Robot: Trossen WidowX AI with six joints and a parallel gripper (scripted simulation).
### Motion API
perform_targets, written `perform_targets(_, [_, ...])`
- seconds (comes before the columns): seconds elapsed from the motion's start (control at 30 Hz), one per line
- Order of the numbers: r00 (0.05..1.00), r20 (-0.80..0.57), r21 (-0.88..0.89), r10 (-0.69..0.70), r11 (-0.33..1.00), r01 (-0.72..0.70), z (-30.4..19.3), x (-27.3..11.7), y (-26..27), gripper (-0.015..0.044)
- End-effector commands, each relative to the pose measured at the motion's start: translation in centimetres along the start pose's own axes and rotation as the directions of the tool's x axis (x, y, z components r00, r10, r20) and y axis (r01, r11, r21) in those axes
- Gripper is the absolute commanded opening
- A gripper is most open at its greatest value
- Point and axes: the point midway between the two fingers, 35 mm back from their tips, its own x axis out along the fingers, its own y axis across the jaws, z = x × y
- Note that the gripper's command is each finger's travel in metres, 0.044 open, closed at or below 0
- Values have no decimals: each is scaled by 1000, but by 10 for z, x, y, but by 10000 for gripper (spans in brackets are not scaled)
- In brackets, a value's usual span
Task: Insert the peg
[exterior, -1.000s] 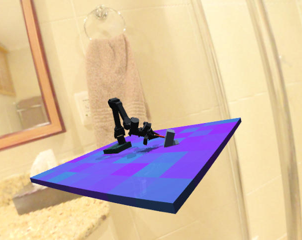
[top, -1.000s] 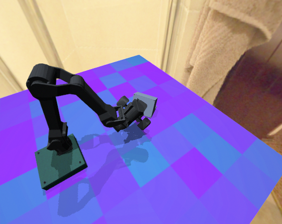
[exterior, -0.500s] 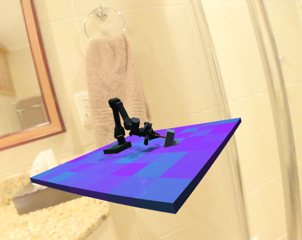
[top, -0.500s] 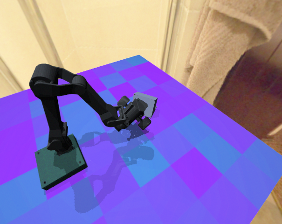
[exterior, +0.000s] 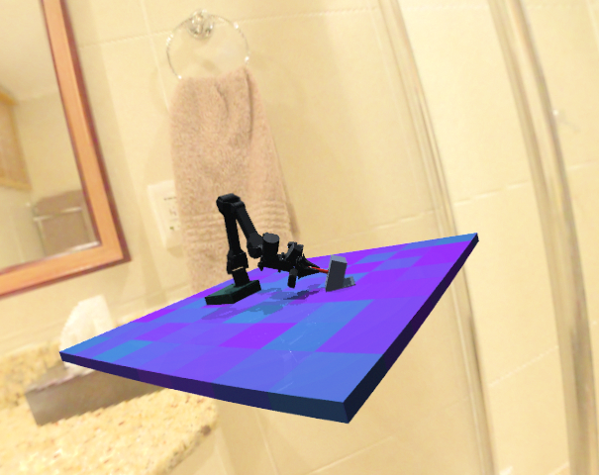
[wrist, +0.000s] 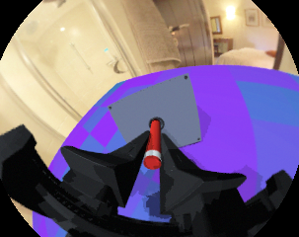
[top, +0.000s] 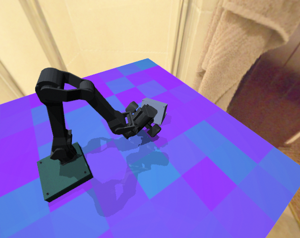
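While my jaws stand narrow, clamped on the red peg point(wrist: 153, 146), the wrist cam alone shows its far tip at the hole point(wrist: 156, 121) in the grey panel point(wrist: 159, 114), at 12 o'clock from my gripper point(wrist: 149, 170). Ext. view adds the side-on gap: peg point(exterior: 317, 267) bridges gripper point(exterior: 303, 265) and panel point(exterior: 336, 272). Top view hides the peg behind my wrist. Table point(top: 209, 184) has wide room at 6 o'clock; its far edge is near the panel, 1 o'clock.
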Motion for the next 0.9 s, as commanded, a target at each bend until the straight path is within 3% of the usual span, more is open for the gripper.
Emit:
perform_targets(0.0, [1000,2,3,-5,1000,5,1,2,-1,0])
perform_targets(0.87, [1000,2,3,-4,1000,4,1,14,-1,0])
